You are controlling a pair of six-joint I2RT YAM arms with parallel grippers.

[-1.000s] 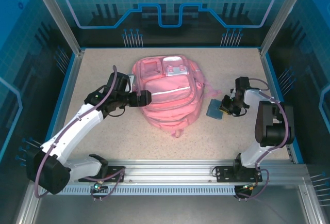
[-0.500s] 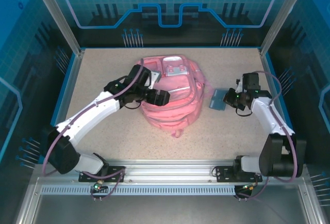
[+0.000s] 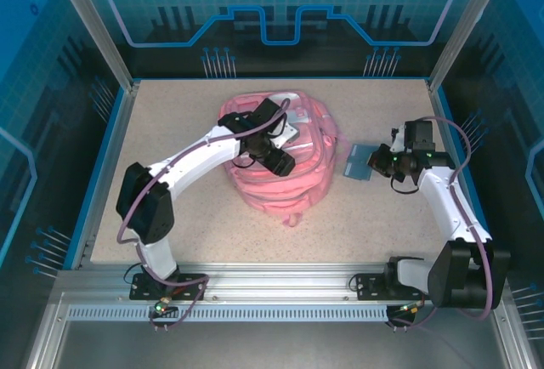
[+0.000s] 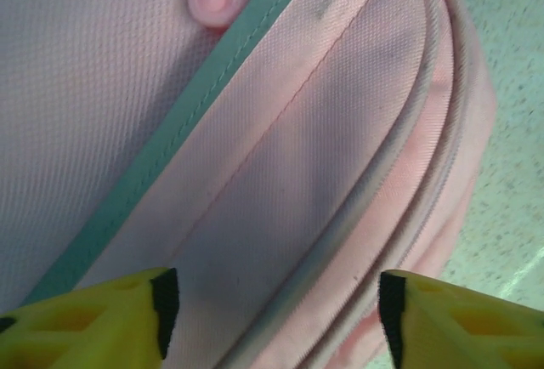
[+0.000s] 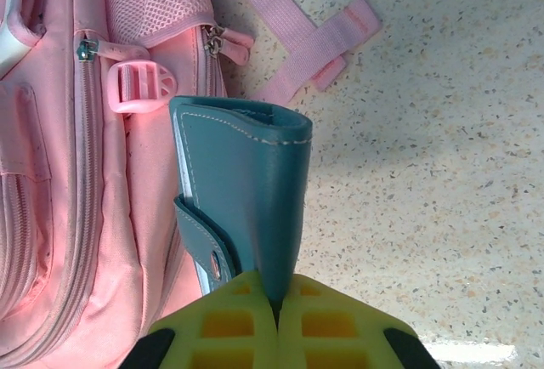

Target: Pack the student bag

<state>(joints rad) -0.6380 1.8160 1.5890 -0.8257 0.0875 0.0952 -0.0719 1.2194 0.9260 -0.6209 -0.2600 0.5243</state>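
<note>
The student bag (image 3: 265, 192), a big pink backpack, lies in the middle of the table. My left gripper (image 3: 281, 163) hovers over its front, jaws open. In the left wrist view the left gripper (image 4: 276, 305) has its yellow fingers apart over the bag's (image 4: 297, 131) pink fabric and zipper seams, holding nothing. My right gripper (image 3: 375, 163) is shut on a teal pencil case (image 3: 358, 163), held off the table just right of the bag. In the right wrist view the right gripper (image 5: 276, 301) pinches the case's (image 5: 242, 182) lower edge, with the bag's (image 5: 51, 173) side next to it.
A loose pink strap (image 5: 306, 46) lies on the speckled table beyond the case. Blue walls enclose the table (image 3: 161, 131) on three sides. An aluminium rail (image 3: 280, 284) runs along the near edge by the arm bases.
My left arm has swung right from the bag's left side onto its front, its jaws narrowing. My right gripper has lifted the pencil case off the table and holds it beside the bag.
</note>
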